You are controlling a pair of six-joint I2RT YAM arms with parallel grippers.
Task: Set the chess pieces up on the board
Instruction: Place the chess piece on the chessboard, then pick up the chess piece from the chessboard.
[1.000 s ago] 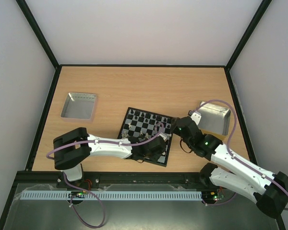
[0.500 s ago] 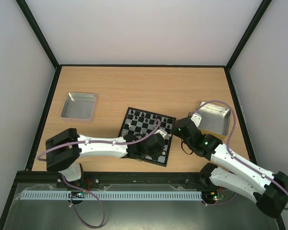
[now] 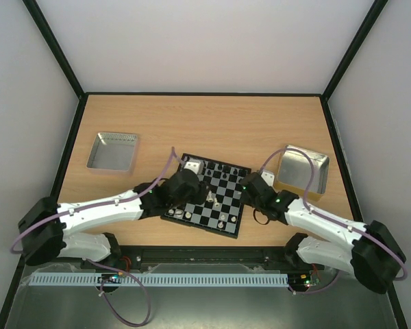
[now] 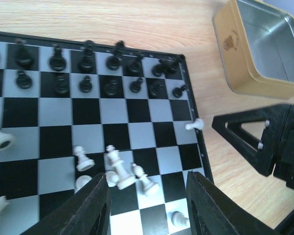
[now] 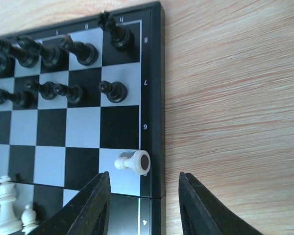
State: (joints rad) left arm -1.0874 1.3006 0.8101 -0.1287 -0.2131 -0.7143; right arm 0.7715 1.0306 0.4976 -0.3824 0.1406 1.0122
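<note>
Both arms are shifted from a second ago: the left arm is drawn back across the board (image 5: 156, 98) toward its far left corner, and the right arm is lowered to the board's right edge. Nearest, the right end effector (image 5: 142, 205) is spread, with nothing between its fingers. Just ahead of it a white pawn (image 5: 133, 162) lies toppled on an edge square, its base turned to the border. The left end effector (image 4: 147, 208) is likewise released, hung over several white pieces (image 4: 120, 171) that lie fallen or lean on one another. Farther off, black pieces (image 4: 88, 63) are ranked upright in two rows. The pawn is judged light, hard and smooth, apt to roll or skid. It is best pinched gently across its narrow waist, then stood upright.
</note>
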